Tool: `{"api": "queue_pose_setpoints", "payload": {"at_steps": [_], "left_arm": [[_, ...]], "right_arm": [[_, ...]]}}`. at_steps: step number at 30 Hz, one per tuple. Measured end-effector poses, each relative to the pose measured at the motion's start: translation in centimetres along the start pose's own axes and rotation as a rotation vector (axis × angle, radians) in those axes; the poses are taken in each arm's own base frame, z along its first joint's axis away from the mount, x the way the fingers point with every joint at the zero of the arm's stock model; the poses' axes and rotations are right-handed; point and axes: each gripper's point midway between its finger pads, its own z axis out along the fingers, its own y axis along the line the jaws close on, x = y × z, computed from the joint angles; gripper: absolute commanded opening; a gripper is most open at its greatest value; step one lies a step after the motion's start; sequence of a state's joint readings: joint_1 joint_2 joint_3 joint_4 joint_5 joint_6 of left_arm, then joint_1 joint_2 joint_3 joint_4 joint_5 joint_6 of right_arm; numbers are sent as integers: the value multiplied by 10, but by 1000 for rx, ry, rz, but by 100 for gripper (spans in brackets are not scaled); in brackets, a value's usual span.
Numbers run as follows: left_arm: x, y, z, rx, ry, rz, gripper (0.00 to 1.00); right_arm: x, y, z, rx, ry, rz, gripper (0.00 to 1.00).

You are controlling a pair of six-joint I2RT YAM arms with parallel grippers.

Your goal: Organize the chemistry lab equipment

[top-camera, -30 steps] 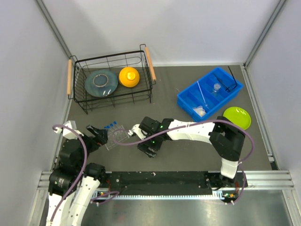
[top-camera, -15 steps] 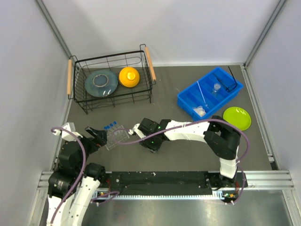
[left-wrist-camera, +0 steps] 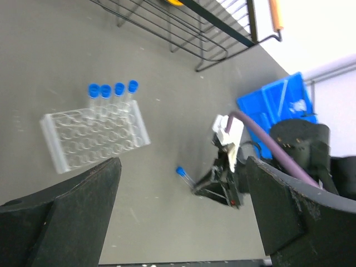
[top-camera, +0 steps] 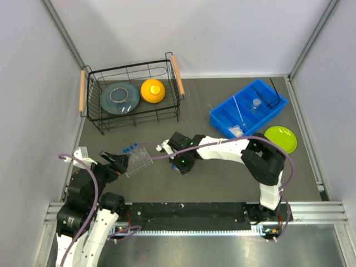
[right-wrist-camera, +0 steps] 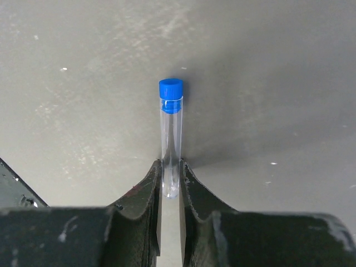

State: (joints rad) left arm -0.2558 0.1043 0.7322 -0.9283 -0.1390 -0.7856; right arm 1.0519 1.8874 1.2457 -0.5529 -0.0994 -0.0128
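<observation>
**First:** While we are looking along the right wrist, we are seeing the right claw [right-wrist-camera: 170, 179] pinching a test tube [right-wrist-camera: 171, 136] by its clear lower end, with the blue cap pointing away over the grey surface [right-wrist-camera: 267, 67].

**Second:** Where are we holding it, seen from above?

**First:** We are holding it just right of the plastic rack [top-camera: 138, 161], near but not touching.

**Second:** What is sitting in the rack?

**First:** Four blue-capped tubes [left-wrist-camera: 111, 92] are standing in a row along one edge.

**Second:** And our left claw [top-camera: 115, 160]?

**First:** We are holding it spread wide at the rack's left side, gripping nothing. Well apart, a small vial [top-camera: 256, 103] is sitting in the blue tray [top-camera: 222, 118].
</observation>
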Motion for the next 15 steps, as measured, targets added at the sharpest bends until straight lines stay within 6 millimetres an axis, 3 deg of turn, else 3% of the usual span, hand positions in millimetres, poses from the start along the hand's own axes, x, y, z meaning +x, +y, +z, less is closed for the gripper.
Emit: {"api": "queue_pose_setpoints", "payload": {"at_steps": [4,8,15], "left_arm": [[16,-19,11,100,66,-82,99],[47,-31,32,195,176,-179,93],[105,-53,61,326,458,-355,86]], "right_arm": [[-3,-15,-7,-79,-29,82,6],[-4,-23,-36,-175,-110,147,6],[-27,9,-100,-395,-320,103,6]]}}
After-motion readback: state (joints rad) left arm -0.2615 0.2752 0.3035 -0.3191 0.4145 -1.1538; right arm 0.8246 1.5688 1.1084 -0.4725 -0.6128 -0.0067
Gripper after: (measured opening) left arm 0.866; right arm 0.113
